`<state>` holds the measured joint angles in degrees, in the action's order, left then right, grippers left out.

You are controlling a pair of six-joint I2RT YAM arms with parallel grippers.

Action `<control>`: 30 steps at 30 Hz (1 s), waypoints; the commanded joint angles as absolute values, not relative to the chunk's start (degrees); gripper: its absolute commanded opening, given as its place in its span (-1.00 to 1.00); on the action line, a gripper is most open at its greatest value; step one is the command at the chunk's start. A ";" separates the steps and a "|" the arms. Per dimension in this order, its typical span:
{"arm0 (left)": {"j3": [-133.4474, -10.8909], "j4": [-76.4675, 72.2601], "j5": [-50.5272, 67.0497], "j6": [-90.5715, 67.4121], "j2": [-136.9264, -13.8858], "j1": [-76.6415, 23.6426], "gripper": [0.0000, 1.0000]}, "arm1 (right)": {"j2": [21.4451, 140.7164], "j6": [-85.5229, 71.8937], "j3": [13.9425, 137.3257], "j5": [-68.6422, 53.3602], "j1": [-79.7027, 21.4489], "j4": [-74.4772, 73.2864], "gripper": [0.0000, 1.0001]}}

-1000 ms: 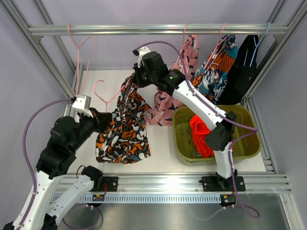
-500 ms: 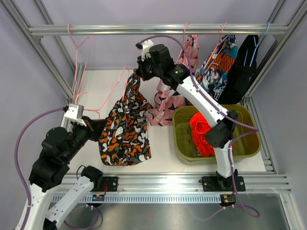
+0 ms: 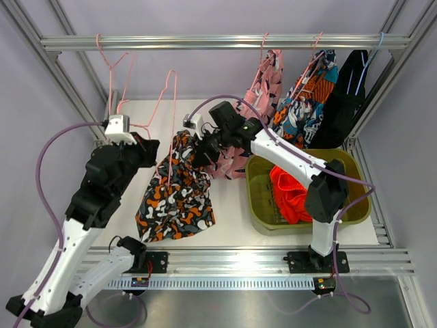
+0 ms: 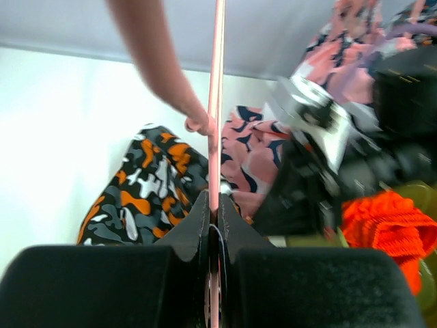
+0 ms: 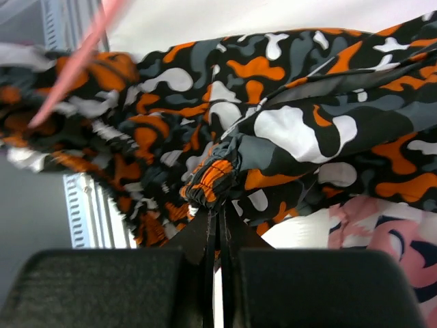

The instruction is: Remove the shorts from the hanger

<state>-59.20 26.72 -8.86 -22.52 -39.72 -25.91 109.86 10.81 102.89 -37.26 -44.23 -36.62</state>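
Since prev frame, R arm dropped from near the rail, dragging the camo shorts [image 3: 176, 195] down onto the table. Left gripper [image 4: 215, 205] was clenched on the pink hanger [image 4: 217, 102]. Right gripper [image 5: 220, 217] was pinching the waistband. Fabric now off the hanger.

Blurred pink hanger [image 4: 156, 65], probably.
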 commanded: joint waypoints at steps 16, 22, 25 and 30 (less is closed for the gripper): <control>-69.17 32.78 -11.96 -19.51 -42.89 -25.75 -1.00 | 95.72 50.59 105.55 -49.04 -38.86 -48.86 0.57; -67.86 31.30 -9.40 -20.65 -43.77 -25.75 -1.00 | 95.09 64.23 113.20 -57.03 -37.88 -55.27 0.68; -66.89 24.98 -12.47 -22.32 -44.73 -25.66 -1.00 | 97.11 66.69 113.91 -59.50 -39.89 -62.73 0.67; -68.99 17.76 -15.12 -23.73 -50.17 -25.31 -1.00 | 93.79 57.33 102.95 -55.73 -43.68 -54.78 0.63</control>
<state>-66.74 27.03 -12.47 -22.41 -46.98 -25.78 96.23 60.58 108.49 -55.59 -42.26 -57.52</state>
